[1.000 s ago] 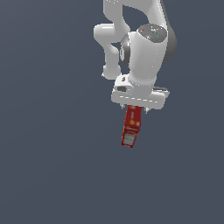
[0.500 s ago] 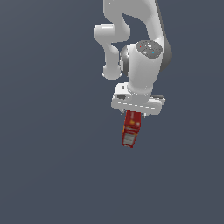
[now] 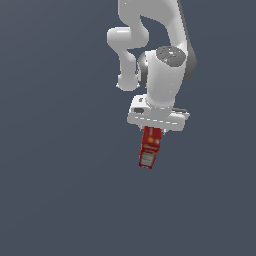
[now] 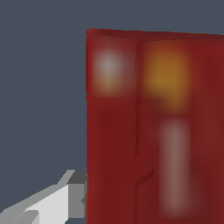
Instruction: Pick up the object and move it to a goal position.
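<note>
Hand (image 3: 151, 131) is closing on the upper end of the red box (image 3: 149, 147), which is hanging straight below it above the grey floor (image 3: 60, 190). Its long axis is pointing downward, away from the palm.

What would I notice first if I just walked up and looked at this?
The red box, bright against plain dark grey, poking out below the white gripper near the middle of the exterior view. Above it the white arm curls up out of the picture. In the wrist view the box looms huge and blurry beside one finger.
</note>
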You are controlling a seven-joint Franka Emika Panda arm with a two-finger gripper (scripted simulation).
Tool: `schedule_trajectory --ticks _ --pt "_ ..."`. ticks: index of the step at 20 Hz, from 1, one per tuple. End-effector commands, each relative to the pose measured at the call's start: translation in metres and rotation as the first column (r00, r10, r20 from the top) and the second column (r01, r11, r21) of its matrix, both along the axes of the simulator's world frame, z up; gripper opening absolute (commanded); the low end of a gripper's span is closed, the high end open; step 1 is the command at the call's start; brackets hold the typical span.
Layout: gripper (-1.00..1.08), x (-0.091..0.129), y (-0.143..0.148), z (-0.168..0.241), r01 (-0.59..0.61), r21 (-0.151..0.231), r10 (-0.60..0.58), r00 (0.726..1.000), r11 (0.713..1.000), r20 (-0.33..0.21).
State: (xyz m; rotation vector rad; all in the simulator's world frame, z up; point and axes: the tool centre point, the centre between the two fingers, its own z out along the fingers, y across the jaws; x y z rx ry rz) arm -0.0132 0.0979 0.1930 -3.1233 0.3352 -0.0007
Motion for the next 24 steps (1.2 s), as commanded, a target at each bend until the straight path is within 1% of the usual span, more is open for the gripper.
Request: schedule_trajectory --ticks 1,5,9,12,20,24 --pt "-1.00 0.000 0.000 0.000 0.000 0.000 0.000 1.000 1.000 0.000" --pt "-1.00 -0.001 -0.005 0.004 0.000 0.000 0.000 1.000 1.000 0.000" --pt "-1.00 -0.004 -0.019 0.017 0.000 0.001 0.000 1.000 1.000 0.000" --pt "-1.00 -0.007 -0.038 0.033 0.000 0.001 0.000 1.000 1.000 0.000" --pt "-1.00 -0.018 -0.100 0.089 0.000 0.002 0.000 1.000 1.000 0.000" --pt "-1.00 -0.020 -0.121 0.107 0.001 0.001 -0.001 1.000 1.000 0.000"
